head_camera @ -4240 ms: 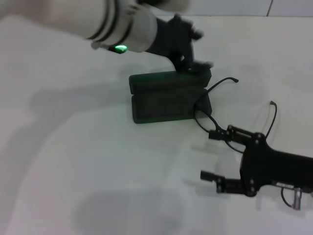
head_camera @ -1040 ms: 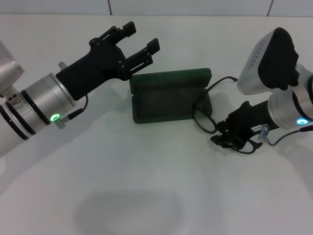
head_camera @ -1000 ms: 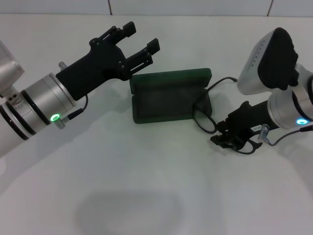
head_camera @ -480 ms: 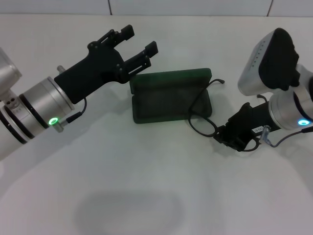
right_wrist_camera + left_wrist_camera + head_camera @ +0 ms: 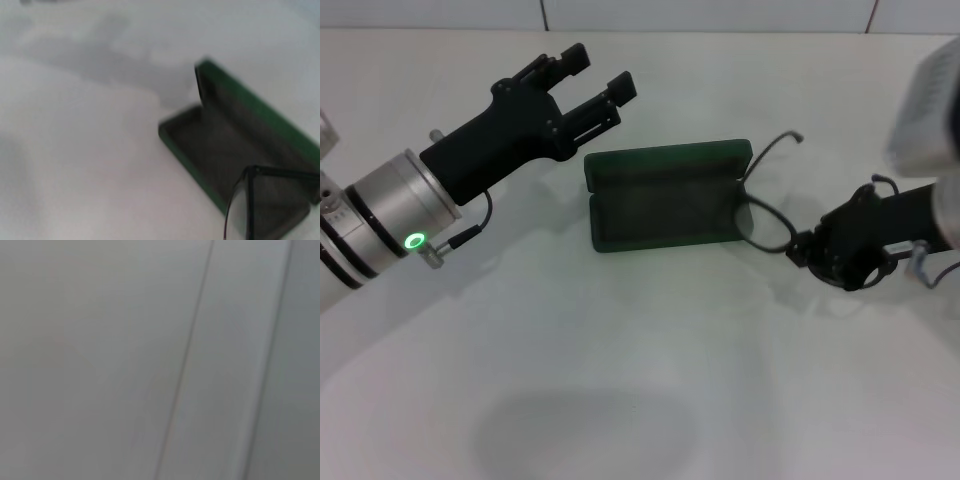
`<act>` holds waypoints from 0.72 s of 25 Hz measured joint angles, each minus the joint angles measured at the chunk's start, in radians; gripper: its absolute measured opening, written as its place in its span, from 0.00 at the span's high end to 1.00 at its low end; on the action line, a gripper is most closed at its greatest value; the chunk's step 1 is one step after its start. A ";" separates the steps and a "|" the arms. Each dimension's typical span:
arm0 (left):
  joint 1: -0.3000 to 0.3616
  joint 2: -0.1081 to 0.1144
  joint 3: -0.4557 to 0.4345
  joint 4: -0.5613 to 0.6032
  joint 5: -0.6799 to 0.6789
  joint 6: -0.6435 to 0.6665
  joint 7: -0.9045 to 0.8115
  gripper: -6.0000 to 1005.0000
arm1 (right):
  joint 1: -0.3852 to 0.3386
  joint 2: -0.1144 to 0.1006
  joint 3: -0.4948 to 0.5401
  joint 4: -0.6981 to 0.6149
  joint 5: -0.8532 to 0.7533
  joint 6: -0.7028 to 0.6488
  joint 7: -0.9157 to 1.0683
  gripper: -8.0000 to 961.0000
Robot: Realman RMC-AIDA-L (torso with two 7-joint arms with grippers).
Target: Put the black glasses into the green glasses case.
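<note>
The green glasses case (image 5: 665, 195) lies open in the middle of the white table, lid standing at the back. The black glasses (image 5: 766, 222) hang at the case's right end, one lens beside its right edge and a temple arm curving up behind. My right gripper (image 5: 804, 250) is shut on the glasses' frame from the right. Behind the case's left end and above it, my left gripper (image 5: 602, 68) is held open and empty. The right wrist view shows the case (image 5: 235, 145) with the glasses' frame (image 5: 248, 172) over its near end. The left wrist view shows only blurred grey.
The white table (image 5: 620, 380) stretches around the case, with a wall seam along the far edge. My left arm's shadow falls on the table at the front left.
My right gripper has pulled back to the right, taking the glasses with it from over the case's right part to beside its right end. The left gripper moved well to the left and up.
</note>
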 joint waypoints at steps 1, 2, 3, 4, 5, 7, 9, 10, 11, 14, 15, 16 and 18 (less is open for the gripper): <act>-0.001 0.002 -0.001 0.000 0.004 0.013 -0.008 0.22 | -0.018 0.001 0.020 -0.011 0.031 -0.003 -0.034 0.87; -0.001 0.005 -0.002 0.000 0.007 0.038 -0.019 0.22 | -0.040 0.001 0.046 -0.019 0.081 -0.003 -0.088 0.87; 0.000 0.007 -0.002 0.000 0.007 0.059 -0.029 0.22 | -0.058 0.002 0.065 -0.021 0.127 -0.003 -0.140 0.87; 0.000 0.010 -0.002 0.000 0.006 0.084 -0.042 0.22 | -0.080 0.002 0.092 -0.014 0.201 -0.002 -0.227 0.87; 0.000 0.015 -0.002 0.000 0.005 0.113 -0.062 0.22 | -0.098 0.002 0.115 0.003 0.269 -0.001 -0.312 0.87; -0.009 0.030 -0.002 0.000 0.006 0.172 -0.106 0.22 | -0.128 0.003 0.152 0.057 0.399 0.001 -0.479 0.87; -0.022 0.044 -0.002 -0.001 0.013 0.215 -0.149 0.25 | -0.144 0.004 0.176 0.166 0.552 -0.001 -0.683 0.87; -0.033 0.053 -0.002 -0.001 0.025 0.239 -0.178 0.26 | -0.147 0.002 0.179 0.212 0.617 -0.003 -0.767 0.87; -0.050 0.065 -0.001 -0.001 0.045 0.261 -0.215 0.27 | -0.148 0.001 0.181 0.279 0.691 -0.008 -0.870 0.87; -0.106 0.086 0.001 -0.001 0.127 0.297 -0.316 0.29 | -0.138 0.001 0.182 0.461 0.868 -0.049 -1.157 0.87; -0.134 0.090 0.001 -0.001 0.161 0.302 -0.351 0.29 | -0.132 0.001 0.182 0.508 0.903 -0.066 -1.226 0.87; -0.157 0.092 0.001 -0.001 0.197 0.304 -0.382 0.29 | -0.126 0.002 0.182 0.550 0.940 -0.086 -1.300 0.87; -0.205 0.094 0.000 -0.001 0.267 0.307 -0.443 0.29 | -0.116 0.003 0.183 0.611 0.984 -0.111 -1.396 0.87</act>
